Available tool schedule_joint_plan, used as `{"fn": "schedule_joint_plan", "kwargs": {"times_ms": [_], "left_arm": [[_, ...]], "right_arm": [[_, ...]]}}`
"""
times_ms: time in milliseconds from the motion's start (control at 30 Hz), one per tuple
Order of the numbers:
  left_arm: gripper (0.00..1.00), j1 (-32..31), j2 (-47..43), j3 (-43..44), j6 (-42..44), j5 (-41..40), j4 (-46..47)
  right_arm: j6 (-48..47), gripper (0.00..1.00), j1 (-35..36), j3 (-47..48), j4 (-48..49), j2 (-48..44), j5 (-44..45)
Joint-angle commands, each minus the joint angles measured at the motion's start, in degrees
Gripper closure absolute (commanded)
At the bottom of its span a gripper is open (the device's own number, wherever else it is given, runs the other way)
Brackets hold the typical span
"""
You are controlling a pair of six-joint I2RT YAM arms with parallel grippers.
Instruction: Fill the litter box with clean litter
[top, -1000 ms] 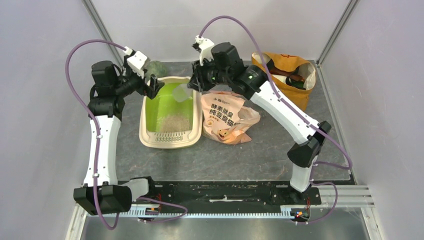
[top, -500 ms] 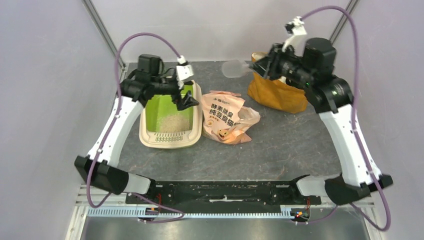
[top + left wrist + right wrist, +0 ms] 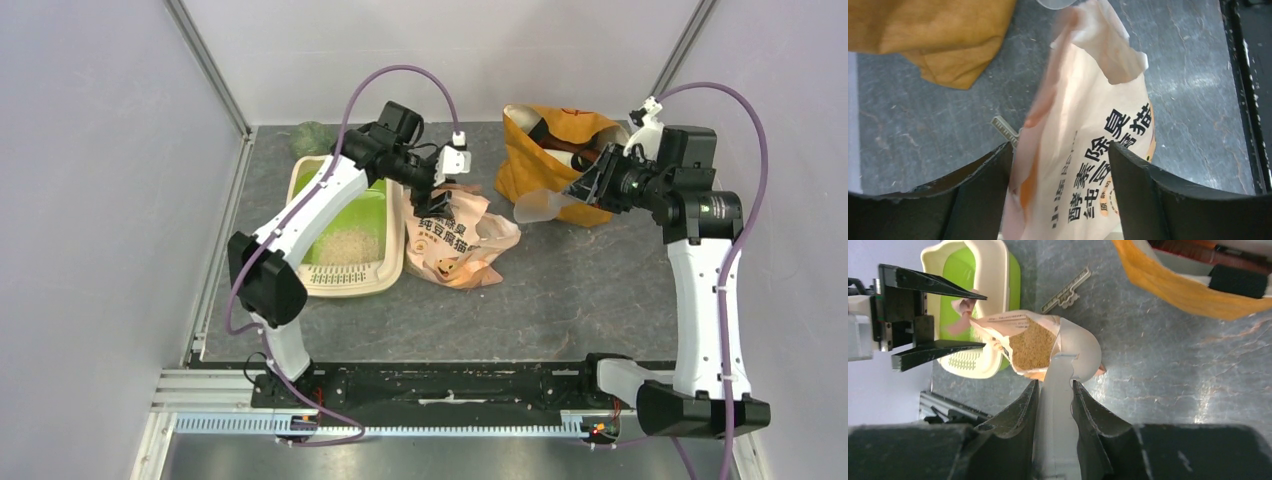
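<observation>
The left gripper [image 3: 437, 192] is being closed but is still well open, its black fingers set astride the crumpled upper edge of the peach-orange printed bag [image 3: 1088, 125]. The thin glossy film is seen between the jaws, but whether it is touched by them cannot be told. Behind that gripper, under its forearm, the litter box [image 3: 372, 212] is found: a cream tray with a rounded rim, bright green inside, with a slotted ledge at the end farthest from the gripper. The clean litter [image 3: 345, 247], a pale sandy heap, is lodged in it against that ledge.

The right gripper [image 3: 1054, 395] is clamped on the flat handle of a translucent white scoop [image 3: 1075, 347], whose rounded bowl is carried just ahead of the fingertips. Beyond the bowl, the bag's torn mouth is seen open, with tan granules [image 3: 1030, 347] exposed. A small toothed plastic strip [image 3: 1066, 290] is laid on the grey mottled table [image 3: 1173, 370] farther ahead. A mustard-yellow fabric bag [image 3: 1178, 290], soft and slumped, is seen ahead and to the right of the scoop. Bare table is left between the two bags.
</observation>
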Motion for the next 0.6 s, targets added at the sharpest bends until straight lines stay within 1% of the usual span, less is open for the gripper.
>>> {"fn": "schedule_joint_plan", "kwargs": {"times_ms": [0, 67, 133, 200, 367, 467, 567], "left_arm": [[0.32, -2.25, 1.14, 2.5, 8.57, 1.02, -9.38], [0.44, -2.59, 0.17, 1.11, 8.92, 1.16, -10.06], [0.5, -2.77, -1.09, -0.48, 9.01, 1.2, -10.06], [0.51, -3.1, -2.41, -1.92, 9.41, 0.73, -10.02], [0.51, -3.4, -5.32, -4.62, 8.94, -1.05, -8.48], [0.57, -3.41, -6.72, -5.4, 9.03, -1.62, -8.33], [0.63, -3.44, -8.16, -6.28, 9.35, -1.94, -8.3]], "right_arm": [[-2.45, 1.0, -0.97, 1.53, -3.42, 2.94, -8.0], [-1.97, 1.0, -0.97, 1.46, -3.04, 4.01, -10.79], [-0.3, 1.0, -0.89, 1.09, -1.79, 4.8, -13.52], [0.78, 1.0, -0.42, 0.67, -0.79, 5.21, -14.44], [0.37, 1.0, 0.7, 0.55, -2.23, 6.06, -14.46], [-1.9, 1.0, 4.2, -1.81, -2.62, 6.88, -9.92], [-2.71, 1.0, 8.3, -3.87, -0.05, 7.97, -5.65]]}}
